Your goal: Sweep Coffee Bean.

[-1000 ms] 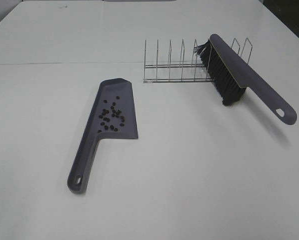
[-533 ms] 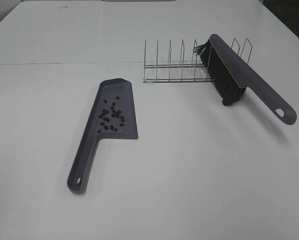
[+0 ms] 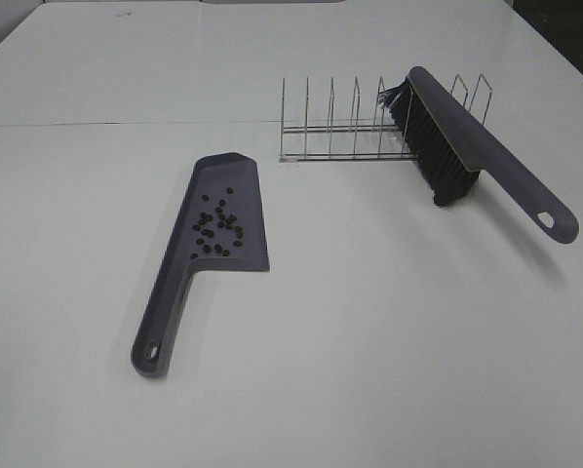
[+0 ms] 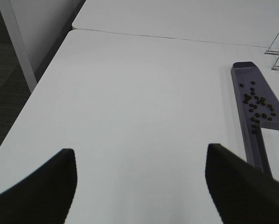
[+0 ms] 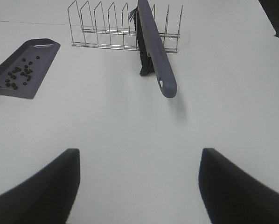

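Both your grippers, left gripper (image 4: 139, 186) and right gripper (image 5: 138, 186), gape wide, holding nothing; the coffee beans (image 3: 216, 231) lie in the dustpan (image 3: 241, 174), well apart from the brush (image 3: 467, 136) leaning in the wire rack (image 3: 330, 122).

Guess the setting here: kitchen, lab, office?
Most likely a lab or office test bench, not a kitchen: plain white tables pushed together, dark carpet-like floor, and staged props only: dustpan with coffee beans, brush propped in a wire rack.

We count roughly twenty coffee beans (image 3: 216, 230), one dustpan (image 3: 200, 258), one brush (image 3: 467, 148), one wire rack (image 3: 350, 122), and two pincers, left (image 4: 140, 186) and right (image 5: 138, 186).
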Controlling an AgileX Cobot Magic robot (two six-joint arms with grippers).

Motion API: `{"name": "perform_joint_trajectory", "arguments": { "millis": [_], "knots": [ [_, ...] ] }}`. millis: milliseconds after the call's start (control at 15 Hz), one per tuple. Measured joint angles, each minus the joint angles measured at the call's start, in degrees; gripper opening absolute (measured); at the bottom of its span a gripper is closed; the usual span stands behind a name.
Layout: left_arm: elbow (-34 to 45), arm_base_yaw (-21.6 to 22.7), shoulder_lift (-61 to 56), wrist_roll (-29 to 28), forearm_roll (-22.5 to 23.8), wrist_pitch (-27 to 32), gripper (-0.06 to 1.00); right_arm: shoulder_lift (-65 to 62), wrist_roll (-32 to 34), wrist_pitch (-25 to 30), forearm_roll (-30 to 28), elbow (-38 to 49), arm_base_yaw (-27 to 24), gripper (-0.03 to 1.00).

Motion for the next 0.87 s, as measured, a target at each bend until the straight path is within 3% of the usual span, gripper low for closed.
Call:
{"name": "perform_joint_trajectory", "arguments": {
  "millis": [867],
  "knots": [
    [0.0,0.0,0.0,0.0,0.0,0.0,0.72,0.0,0.0,0.0,0.2,0.0,0.0,0.63]
  ]
}}
